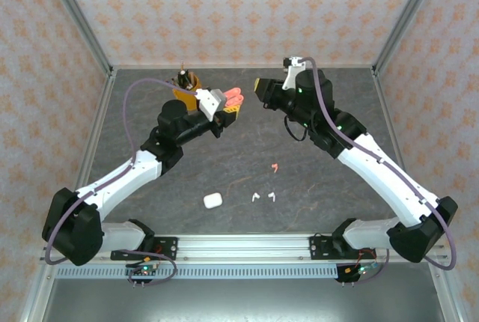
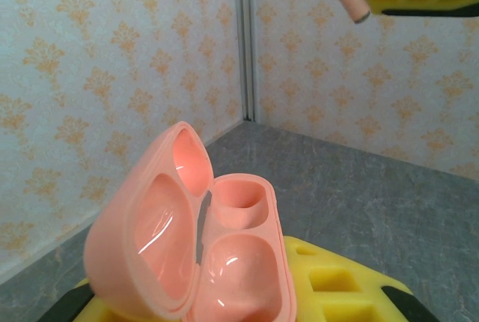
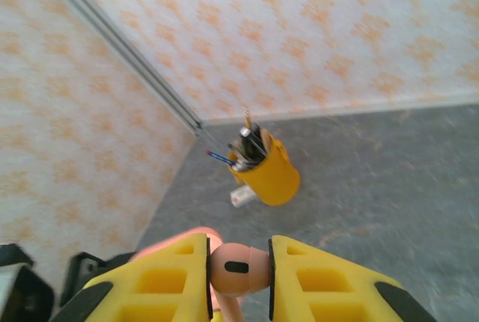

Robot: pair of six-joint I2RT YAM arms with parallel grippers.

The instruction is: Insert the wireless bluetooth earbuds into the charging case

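My left claw point(image 1: 227, 115) clamped one open pink case point(image 2: 224, 262); my right claw point(image 3: 238, 260) pinched one pink earbud point(image 3: 241, 269). The desk point(image 1: 337, 195) held another pink earbud point(image 1: 275, 166), two white earbuds point(image 1: 256, 198), one white case point(image 1: 213, 200).

Left arm point(image 1: 123, 176) and right arm point(image 1: 382, 172): white link shells between black joint housings, with small green lights on the right arm's joints. A mauve cable point(image 1: 133, 101) loops along each arm. Black bases are bolted to a silver slotted rail point(image 1: 247, 243) at the tabletop's near edge, with small circuit boards point(image 1: 144, 269) below. Left gripper point(image 1: 229, 110) and right gripper point(image 3: 238, 269): yellow fingers point(image 3: 161, 277) with square recessed pockets and black patches.
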